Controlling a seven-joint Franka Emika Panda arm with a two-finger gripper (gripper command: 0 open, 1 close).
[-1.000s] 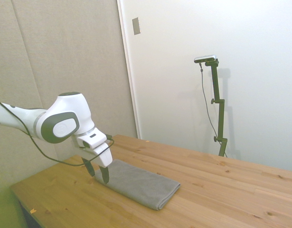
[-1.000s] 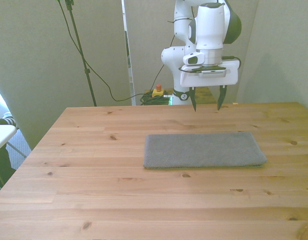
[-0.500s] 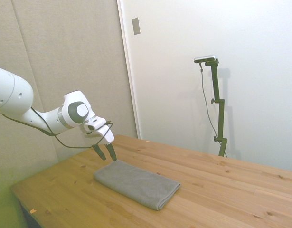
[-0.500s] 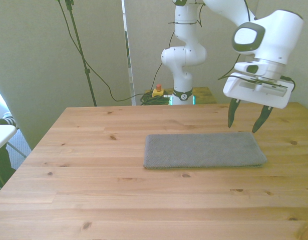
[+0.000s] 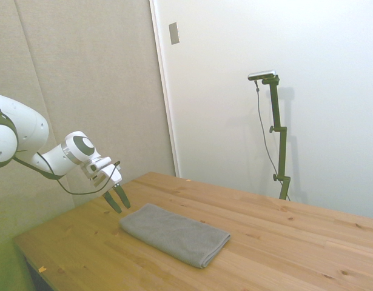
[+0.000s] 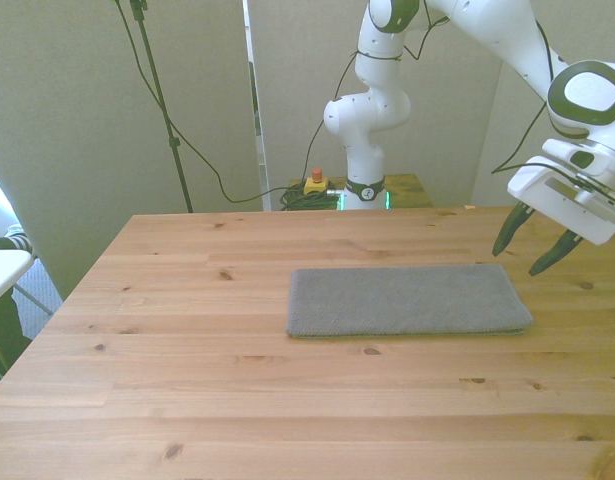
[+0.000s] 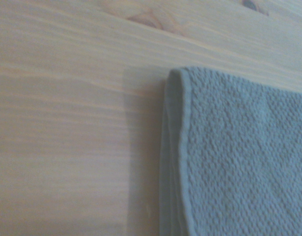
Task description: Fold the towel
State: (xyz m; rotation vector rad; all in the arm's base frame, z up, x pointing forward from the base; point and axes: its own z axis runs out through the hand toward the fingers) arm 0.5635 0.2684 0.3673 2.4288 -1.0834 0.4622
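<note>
- The hand (image 6: 535,251) is seen spread, its two dark fingers apart with nothing between them; the same is shown in the side view (image 5: 117,200).
- The hand is held in the air, tilted, above the bench (image 6: 187,350); no contact with cloth or wood is visible.
- The towel (image 6: 407,300) is found just beside and below the hand, lying flat on the bench (image 5: 283,242); in the side view the towel (image 5: 174,234) has its nearest short end close under the fingertips.
- A long, narrow grey rectangle with thick rounded edges is presented, so the cloth is judged to be layered already.
- In the wrist view a corner of the towel (image 7: 234,157) is shown against bare wood (image 7: 67,123), with stacked layers visible along its edge.
- Whether one more fold is wanted cannot be told from the pictures; if so, it is not yet begun, as no end is gripped or lifted.
- For such a fold, the short end nearest the hand would probably be pinched through all its layers and carried over to the far end.
</note>
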